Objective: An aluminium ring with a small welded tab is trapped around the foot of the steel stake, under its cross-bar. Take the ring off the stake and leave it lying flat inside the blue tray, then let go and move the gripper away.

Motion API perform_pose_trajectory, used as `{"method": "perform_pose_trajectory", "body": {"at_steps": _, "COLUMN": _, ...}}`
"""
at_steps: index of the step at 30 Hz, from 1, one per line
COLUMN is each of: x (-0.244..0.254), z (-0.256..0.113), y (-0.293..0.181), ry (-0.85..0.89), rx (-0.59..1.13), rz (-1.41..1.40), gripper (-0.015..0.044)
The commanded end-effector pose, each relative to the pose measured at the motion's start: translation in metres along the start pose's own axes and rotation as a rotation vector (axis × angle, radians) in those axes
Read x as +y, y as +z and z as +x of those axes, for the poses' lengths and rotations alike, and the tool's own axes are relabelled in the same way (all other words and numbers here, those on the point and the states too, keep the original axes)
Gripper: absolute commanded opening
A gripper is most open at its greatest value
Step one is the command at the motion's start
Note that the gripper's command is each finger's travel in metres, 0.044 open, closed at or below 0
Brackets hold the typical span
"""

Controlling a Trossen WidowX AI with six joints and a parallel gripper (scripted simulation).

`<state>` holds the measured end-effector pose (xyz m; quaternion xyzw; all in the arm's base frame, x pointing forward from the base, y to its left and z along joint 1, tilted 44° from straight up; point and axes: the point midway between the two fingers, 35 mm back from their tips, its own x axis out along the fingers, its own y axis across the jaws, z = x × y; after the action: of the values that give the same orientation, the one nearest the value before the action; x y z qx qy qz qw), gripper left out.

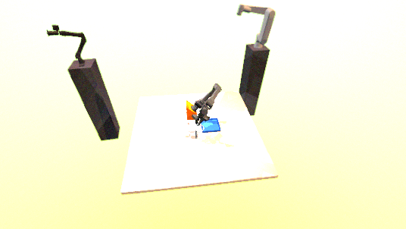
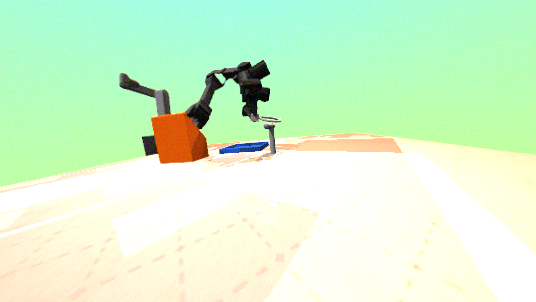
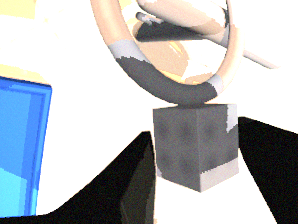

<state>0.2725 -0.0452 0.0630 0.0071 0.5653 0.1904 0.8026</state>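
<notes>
The aluminium ring [image 2: 270,119] [image 3: 165,87] is off the table, roughly level. Its square tab [image 3: 177,145] is between the fingers of my gripper [image 2: 255,119] [image 3: 193,132], which is shut on it. The steel stake [image 2: 272,141] stands upright with its cross-bar [image 2: 269,126] at the top. The ring is just above the cross-bar in the exterior view, and part of the stake shows through the ring in the wrist view. The blue tray [image 1: 212,131] [image 2: 245,148] [image 3: 43,135] lies beside the stake and looks empty. In the top view the ring is too washed out to place exactly.
An orange block [image 1: 190,115] [image 2: 172,137] stands behind, near the arm's base. Two other arms stand on dark pedestals [image 1: 92,98] [image 1: 254,73] outside the table's back corners.
</notes>
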Motion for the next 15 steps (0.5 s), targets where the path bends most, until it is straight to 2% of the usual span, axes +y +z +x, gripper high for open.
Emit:
{"method": "perform_pose_trajectory", "body": {"at_steps": 1, "x": 0.001, "z": -0.006, "y": 0.004, "ry": -0.033, "rx": 0.017, "rz": 0.039, "gripper": 0.0000}}
{"method": "perform_pose_trajectory", "body": {"at_steps": 15, "x": 0.014, "z": -0.020, "y": 0.004, "ry": -0.138, "rx": 0.111, "rz": 0.213, "gripper": 0.0000}}
